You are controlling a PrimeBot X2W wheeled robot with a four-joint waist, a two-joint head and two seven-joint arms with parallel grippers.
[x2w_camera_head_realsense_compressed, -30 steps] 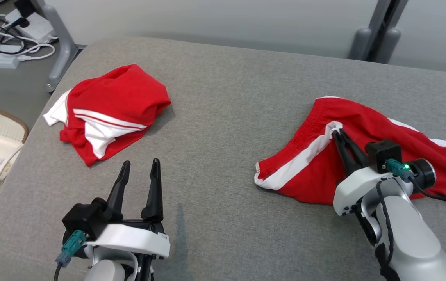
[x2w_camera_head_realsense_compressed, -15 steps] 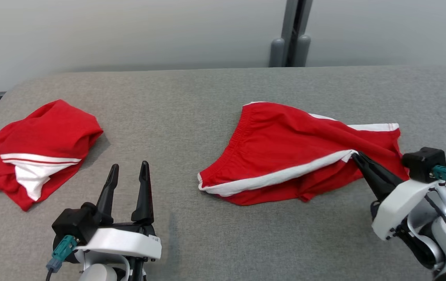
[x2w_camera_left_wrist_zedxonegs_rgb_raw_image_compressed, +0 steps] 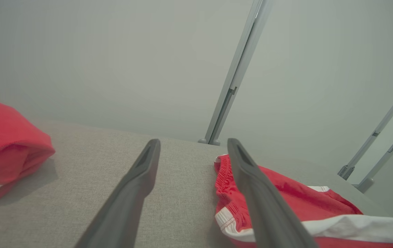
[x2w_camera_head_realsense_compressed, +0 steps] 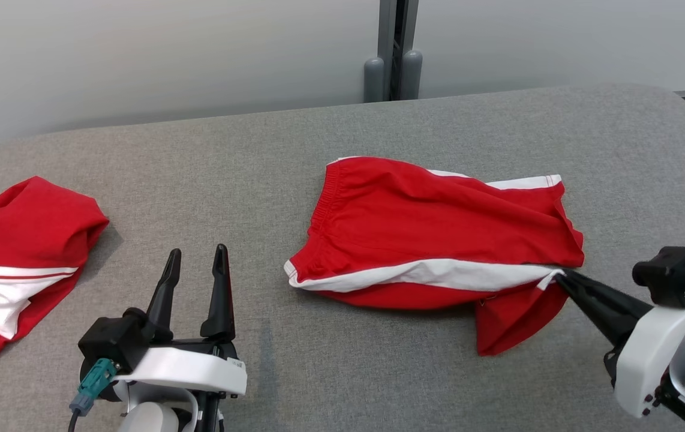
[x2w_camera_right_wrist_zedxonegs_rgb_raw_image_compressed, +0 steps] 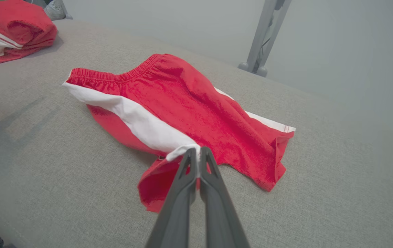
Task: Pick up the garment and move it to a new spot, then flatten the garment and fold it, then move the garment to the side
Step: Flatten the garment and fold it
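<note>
Garment (x2w_camera_head_realsense_compressed: 438,234) in the middle of the grey table (x2w_camera_head_realsense_compressed: 318,372), lying mostly spread, waistband (x2w_camera_head_realsense_compressed: 326,198) toward the robot's left and leg hems toward its right. The right gripper (x2w_camera_head_realsense_compressed: 560,276) is clamped tight on the corner where the white side stripe (x2w_camera_head_realsense_compressed: 432,273) meets the hem, with the cloth drawn taut along that stripe. The left gripper (x2w_camera_head_realsense_compressed: 197,251) hangs over bare table near the front edge, fingers spread wide and holding nothing.

By the look of it, this is the flattening step: the piece is laid out in its spot but not smooth. One red leg flap (x2w_camera_head_realsense_compressed: 510,318) sags in a crumpled fold below the stripe, just beside the right fingers, and soft ridges run across the upper panel.

The next move is likely for the right gripper to swing the leg out and let go. With one end pinched, a further pull would probably drag the whole thing across the table, but the idle left gripper doesn't look wanted at the waistband end. The crumpled flap then needs opening out before any fold is made.

Off to the far left sits a second red garment (x2w_camera_head_realsense_compressed: 18,240), bunched with its white trim showing, well apart from the work. A grey post (x2w_camera_head_realsense_compressed: 391,54) stands behind the table. Nothing lies between the left gripper and the waistband.
</note>
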